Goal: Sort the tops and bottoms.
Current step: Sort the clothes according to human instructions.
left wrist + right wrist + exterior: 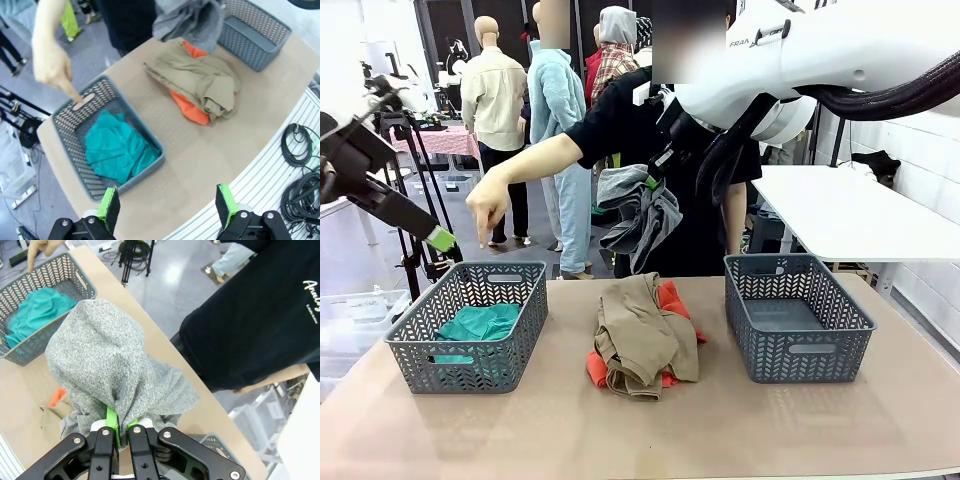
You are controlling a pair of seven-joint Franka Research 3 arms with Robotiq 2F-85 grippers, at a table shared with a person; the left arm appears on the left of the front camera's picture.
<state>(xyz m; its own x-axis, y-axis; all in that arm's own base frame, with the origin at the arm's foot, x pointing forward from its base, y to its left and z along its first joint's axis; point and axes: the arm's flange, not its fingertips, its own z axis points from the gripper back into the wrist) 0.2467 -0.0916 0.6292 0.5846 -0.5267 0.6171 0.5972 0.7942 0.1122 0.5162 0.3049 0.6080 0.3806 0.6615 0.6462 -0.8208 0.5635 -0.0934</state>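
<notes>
Grey garment (638,215) hangs clamped in the right gripper (121,426) above the khaki garment (640,330); left of that, a teal garment (480,325) lies in a basket (470,375). Left gripper (167,205) spread wide, empty.

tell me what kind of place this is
Probably a robotics lab: a black tripod stands beyond the table, coiled black cables lie beside it, and two grey baskets sit on it for sorting.

Grey garment (642,210), speckled, at upper centre. Khaki-tan garment (642,335) over orange garment (596,368) at centre. Teal garment (480,322) lower left. Left basket (470,375) and right basket (810,372): slate grey, chevron cut-outs. Beige table (720,430). Black T-shirt (250,315), white lettering.
</notes>
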